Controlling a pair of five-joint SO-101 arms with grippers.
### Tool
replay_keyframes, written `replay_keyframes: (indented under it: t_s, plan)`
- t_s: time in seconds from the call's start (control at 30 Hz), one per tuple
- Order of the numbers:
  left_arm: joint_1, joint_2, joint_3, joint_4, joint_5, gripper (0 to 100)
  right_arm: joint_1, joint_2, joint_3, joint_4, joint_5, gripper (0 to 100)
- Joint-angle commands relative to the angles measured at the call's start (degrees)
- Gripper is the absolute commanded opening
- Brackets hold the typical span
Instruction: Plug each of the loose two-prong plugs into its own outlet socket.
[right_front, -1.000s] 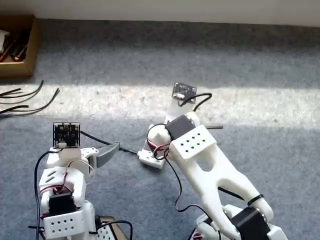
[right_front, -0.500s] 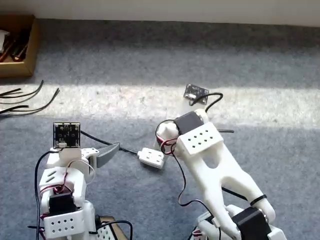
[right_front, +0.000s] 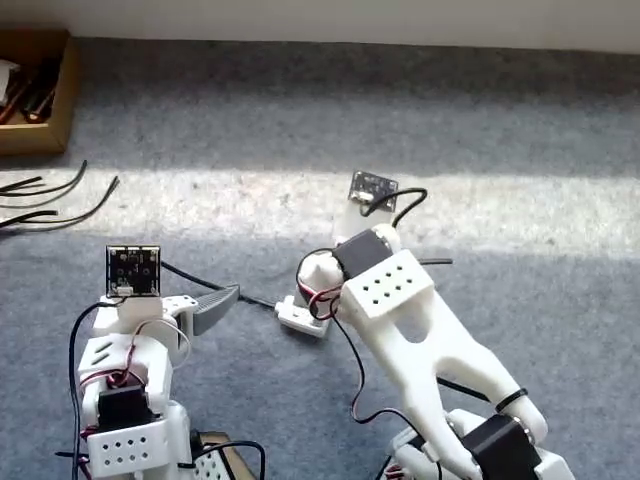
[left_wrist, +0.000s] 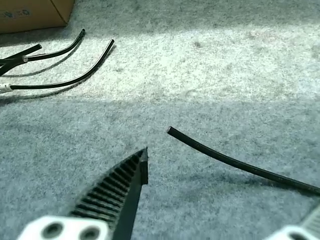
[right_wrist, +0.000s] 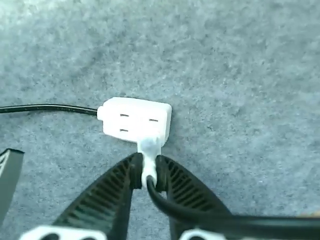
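My right hand (right_wrist: 148, 175) grips the plug (right_wrist: 149, 150), which touches the outlet (right_wrist: 135, 119) just ahead. My left hand (left_wrist: 227, 192) hangs open (cable (left_wrist: 225, 157) just ahead).

Two white plastic arms, the left arm (right_front: 130, 400) and the right arm (right_front: 430, 345), show black servo motors (right_front: 358, 252) set into their moulded shells. A perforated plate (right_front: 388, 283) with rows of small round holes covers one link of the right arm, and a similar plate sits on the left. Red and black wires (right_front: 322, 298) loop between joints, and a thin black cable (right_front: 355, 385) runs beside the right arm. Each wrist bears a small dark camera board (right_front: 133, 268). The left tool (left_wrist: 230, 182) and right tool (right_wrist: 147, 167) have ribbed black pads (right_wrist: 107, 192) on white bases with screw holes (left_wrist: 52, 230).
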Motion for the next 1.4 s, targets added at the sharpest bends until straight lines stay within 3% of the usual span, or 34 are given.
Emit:
replay_keyframes:
  t_s: [0.0, 0.43, 0.73, 1.03, 1.37]
  plan:
    - [0.84, -0.48, -0.40, -1.05, 0.53, 50, -0.57, -0.13, -0.04, -0.75, -0.62, 0.5]
    - [0.84, -0.48, -0.40, -0.79, 0.53, 50, 0.75, 11.47, -0.48, -3.12, -0.53, 0.5]
    - [0.84, -0.48, -0.22, -0.97, 0.53, 50, 6.46, 4.62, -0.04, -1.80, -0.09, 0.5]
    - [0.84, -0.48, -0.22, -0.97, 0.53, 50, 6.11, 4.79, 0.04, -1.36, -0.18, 0.5]
    - [0.84, -0.48, -0.13, -0.97, 0.53, 50, 0.04, 7.87, -0.40, -1.27, -0.62, 0.5]
